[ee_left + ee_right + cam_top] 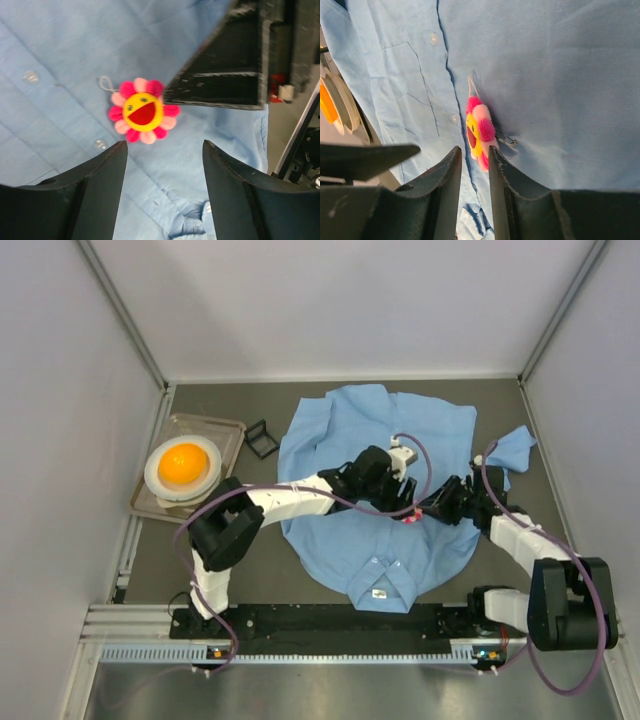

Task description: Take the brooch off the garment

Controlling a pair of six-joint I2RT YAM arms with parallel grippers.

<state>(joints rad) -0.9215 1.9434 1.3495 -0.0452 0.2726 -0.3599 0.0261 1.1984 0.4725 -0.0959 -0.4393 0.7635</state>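
Note:
The light blue shirt lies spread on the table, collar toward the arms. The pink flower brooch with a yellow face is pinned near its button placket. In the left wrist view the brooch faces the camera just beyond my open, empty left gripper. In the right wrist view the brooch stands edge-on, its metal pin in the cloth. My right gripper is narrowly open, and the brooch's lower edge sits between its tips, touching the right finger. Both grippers meet over the shirt.
A metal tray at the left holds a white plate with an orange round thing. A small black frame lies between tray and shirt. Enclosure walls stand left, right and behind.

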